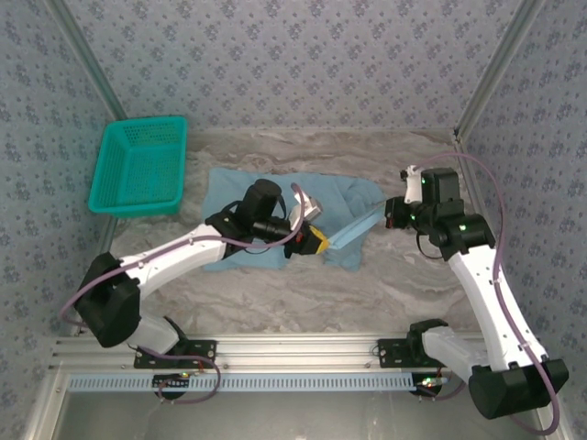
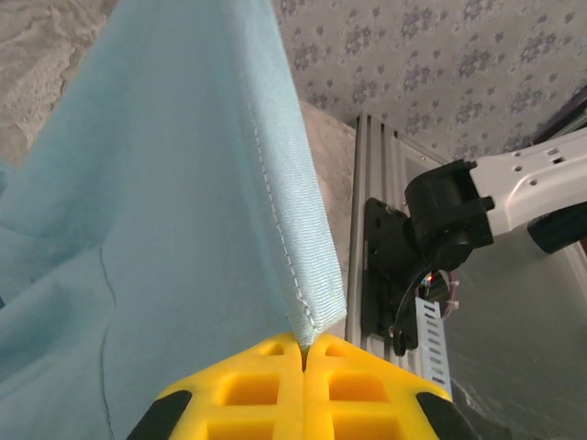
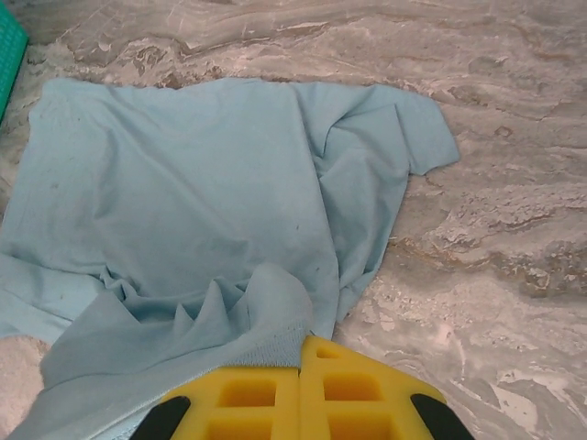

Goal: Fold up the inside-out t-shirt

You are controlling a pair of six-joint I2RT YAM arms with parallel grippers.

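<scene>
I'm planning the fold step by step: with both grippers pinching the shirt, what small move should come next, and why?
Probably lift both a little, together. The left gripper and right gripper are each shut on the edge of the t-shirt, taut between them, while fabric near the right one lies bunched on the table; lifting should let it hang smooth.

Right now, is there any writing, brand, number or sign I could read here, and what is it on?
None. No word, number or label can be read on the blue t-shirt, the green basket or the patterned walls.
</scene>
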